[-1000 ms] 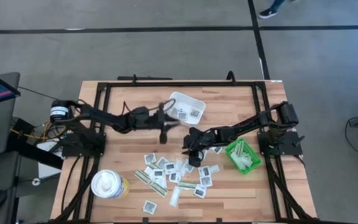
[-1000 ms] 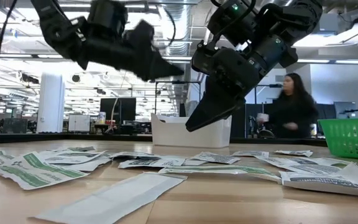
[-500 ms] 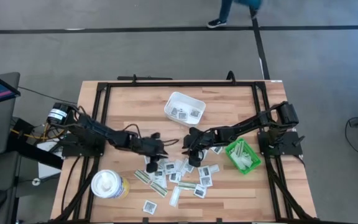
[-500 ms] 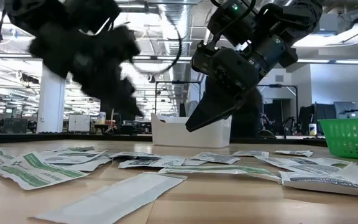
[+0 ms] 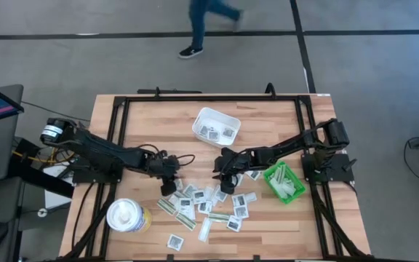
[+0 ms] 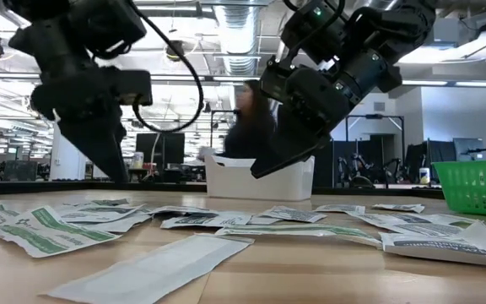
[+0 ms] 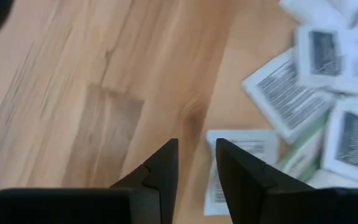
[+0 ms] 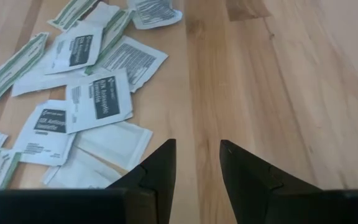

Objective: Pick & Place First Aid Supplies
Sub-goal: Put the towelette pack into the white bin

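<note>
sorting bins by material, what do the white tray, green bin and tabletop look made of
White tray: looks like smooth moulded plastic, opaque with rounded corners. Green bin: plastic too, its walls an open lattice. Tabletop: pale wood, probably sealed butcher block, with visible grain and joined planks.

Left gripper point(image 5: 168, 186) angled down at the table's point(image 5: 144, 116) middle, fingers apparently parted, empty; right gripper point(image 5: 220, 177) poised nearby, fingers parted, empty.

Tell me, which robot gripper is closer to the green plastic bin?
Right. The right gripper hovers beside the green plastic bin, over the packets' edge; the left gripper is across the packet pile, farther away.
</note>
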`<action>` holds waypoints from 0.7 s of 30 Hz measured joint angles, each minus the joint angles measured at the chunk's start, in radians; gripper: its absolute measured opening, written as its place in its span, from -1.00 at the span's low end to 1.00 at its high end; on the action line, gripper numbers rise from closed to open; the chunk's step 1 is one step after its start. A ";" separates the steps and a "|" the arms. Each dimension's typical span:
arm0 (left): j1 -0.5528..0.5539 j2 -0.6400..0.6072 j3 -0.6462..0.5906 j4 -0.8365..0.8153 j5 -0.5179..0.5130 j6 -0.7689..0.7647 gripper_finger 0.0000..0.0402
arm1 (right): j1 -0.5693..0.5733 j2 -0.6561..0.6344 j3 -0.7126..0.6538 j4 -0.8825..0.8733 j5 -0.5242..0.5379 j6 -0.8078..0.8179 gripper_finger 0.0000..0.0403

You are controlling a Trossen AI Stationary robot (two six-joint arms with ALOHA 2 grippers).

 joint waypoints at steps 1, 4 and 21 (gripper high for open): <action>-0.002 -0.008 0.000 0.001 0.001 -0.001 -0.46 | 0.000 0.000 0.000 -0.001 0.000 0.000 -0.41; -0.009 -0.010 0.000 0.026 0.002 -0.002 -0.46 | 0.000 0.000 0.000 -0.002 0.000 0.000 -0.41; -0.043 0.170 0.002 0.125 -0.030 0.063 -0.54 | 0.000 0.000 0.000 -0.004 0.000 0.020 -0.41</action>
